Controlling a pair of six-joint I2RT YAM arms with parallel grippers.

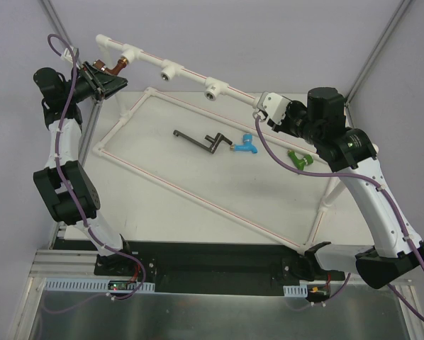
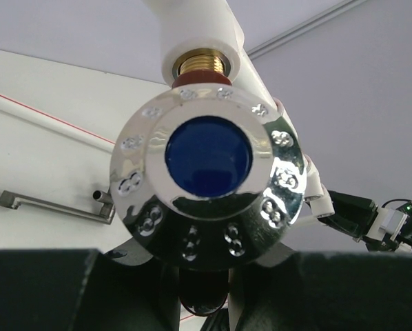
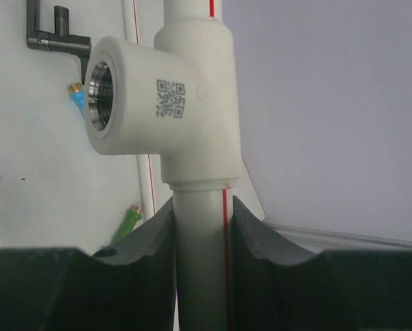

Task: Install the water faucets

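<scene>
One faucet [image 2: 206,172], pinched in the left hand [image 2: 202,293], lies crosswise to the pipe [image 3: 192,289], brass end in its socket [image 2: 170,65]; right hand [image 3: 202,227] clamps the pipe.

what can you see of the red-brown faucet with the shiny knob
The red-brown faucet has a round chrome knob with a dark blue centre and dimpled rim. Its brass threaded end sits in the leftmost socket of the white pipe frame, some thread exposed. The left gripper is shut on its body behind the knob.
</scene>
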